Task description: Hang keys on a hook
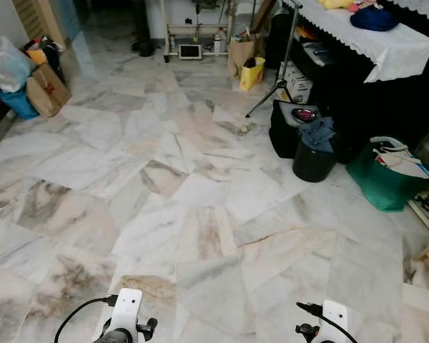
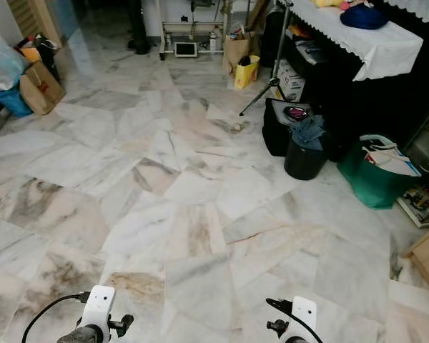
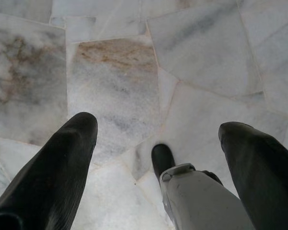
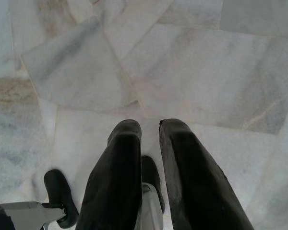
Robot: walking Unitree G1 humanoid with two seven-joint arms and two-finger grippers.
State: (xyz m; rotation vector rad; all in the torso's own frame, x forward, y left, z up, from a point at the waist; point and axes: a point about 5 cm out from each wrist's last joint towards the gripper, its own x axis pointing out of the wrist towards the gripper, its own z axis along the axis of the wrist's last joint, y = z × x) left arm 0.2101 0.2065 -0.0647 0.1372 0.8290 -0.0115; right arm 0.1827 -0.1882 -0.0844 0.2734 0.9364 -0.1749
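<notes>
Both arms are cut off by the bottom edge in the head views; the left gripper [image 3: 158, 158] shows 2 fingers cropped at the frame bottom; the right gripper [image 4: 151, 125] likewise; the green bag [image 1: 386, 179] contents are too small to tell.

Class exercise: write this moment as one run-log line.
left gripper: open, empty, over marble floor | right gripper: fingers nearly together, nothing between | keys, hook: not seen | green bag: on the right

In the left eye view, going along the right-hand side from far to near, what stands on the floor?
Yellow bag → tripod → black bucket with blue cloth → green bag.
</notes>
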